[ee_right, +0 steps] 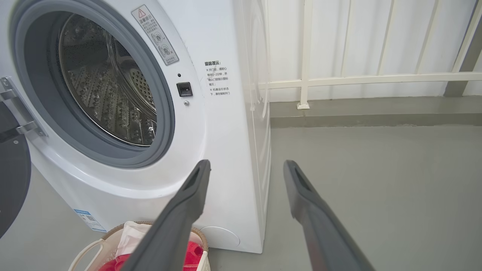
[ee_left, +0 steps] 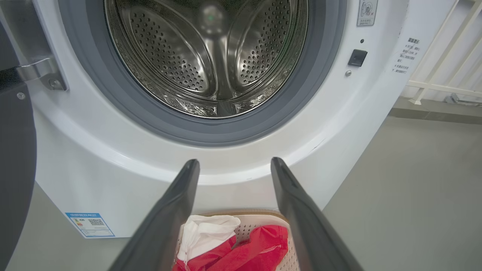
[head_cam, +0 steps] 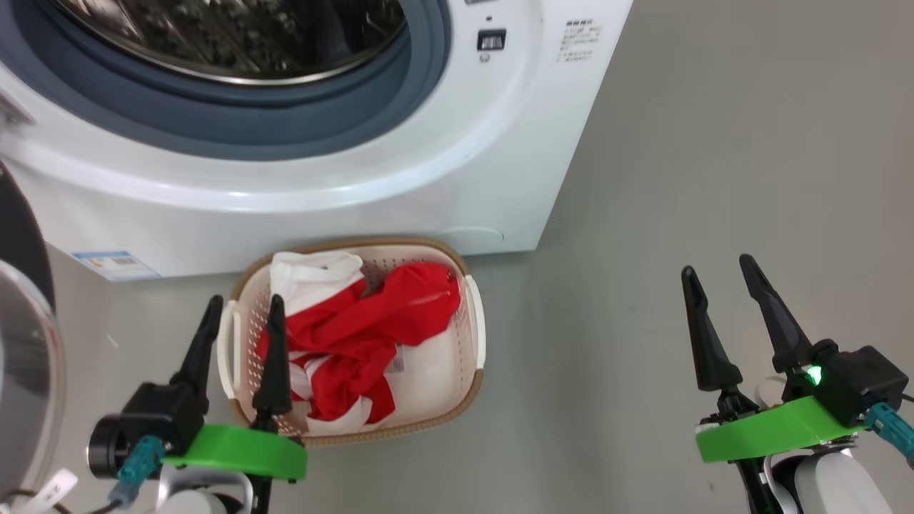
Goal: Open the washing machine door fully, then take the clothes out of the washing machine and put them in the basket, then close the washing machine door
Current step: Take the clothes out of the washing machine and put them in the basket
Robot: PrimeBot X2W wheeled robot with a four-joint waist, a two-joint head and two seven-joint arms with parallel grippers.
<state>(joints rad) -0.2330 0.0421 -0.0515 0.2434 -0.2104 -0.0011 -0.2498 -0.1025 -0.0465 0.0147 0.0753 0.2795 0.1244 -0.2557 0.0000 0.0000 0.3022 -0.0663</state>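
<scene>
Grey floor (head_cam: pixel 714 143) spreads under everything in my head view. At nine o'clock the washing machine door (head_cam: pixel 25 371) stands swung wide, with its black rim and glass bowl at the frame's edge. Its metal hinge (ee_left: pixel 37 71) is fixed to the washing machine (head_cam: pixel 357 178), whose white front runs from ten to one o'clock. The perforated steel drum (ee_left: pixel 211 56) gleams inside the grey rubber ring (ee_left: pixel 113 113), and a blue label (head_cam: pixel 114 264) sits low on the front.

At seven o'clock my left end effector (head_cam: pixel 245 300) hangs with its fingers parted, gripping nothing, over the left edge of the basket (head_cam: pixel 400 244). That basket rests on the floor at six o'clock, just before the machine. The clothes (head_cam: pixel 371 321) are heaped inside it, red with white.

At four o'clock my right end effector (head_cam: pixel 716 264) is spread open and empty over bare floor, well apart from the basket. A white railing (ee_right: pixel 376 79) stands beyond the machine's side in my right wrist view.
</scene>
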